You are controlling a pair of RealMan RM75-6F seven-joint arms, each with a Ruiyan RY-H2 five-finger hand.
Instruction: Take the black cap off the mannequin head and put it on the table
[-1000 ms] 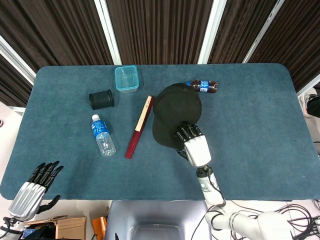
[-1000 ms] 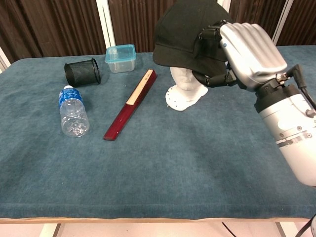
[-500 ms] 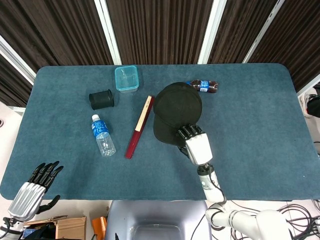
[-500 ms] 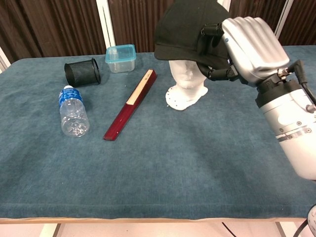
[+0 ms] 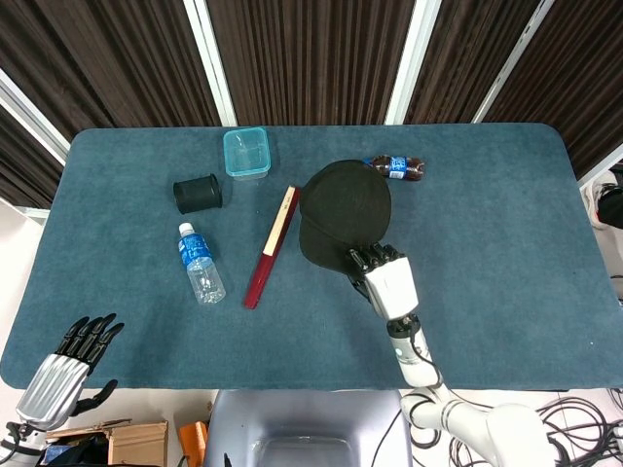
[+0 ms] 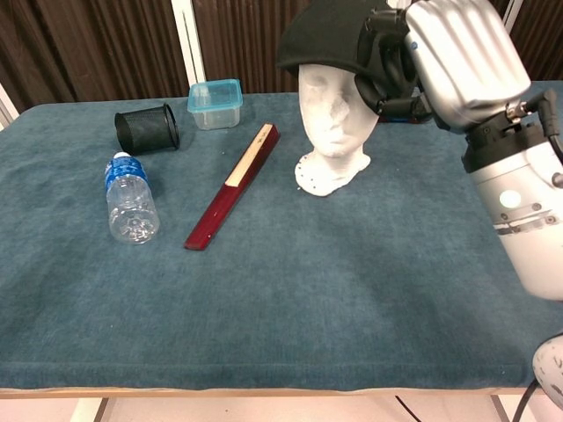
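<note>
My right hand [image 6: 457,57] grips the black cap [image 6: 330,35] by its side and holds it lifted at the top of the white mannequin head [image 6: 332,123], whose face now shows below the brim. From the head view the cap [image 5: 343,214] hides the mannequin, and the right hand [image 5: 387,282] sits at the cap's near edge. My left hand [image 5: 63,370] hangs off the table's near left corner, fingers apart and holding nothing.
A dark red folded fan [image 6: 233,186] lies left of the mannequin. Further left are a clear water bottle [image 6: 132,207], a black mesh cup [image 6: 145,127] on its side and a teal-lidded box [image 6: 215,103]. A cola bottle [image 5: 397,167] lies behind the cap.
The right hand has raised the cap, uncovering the mannequin's face. The left hand has stayed still.
</note>
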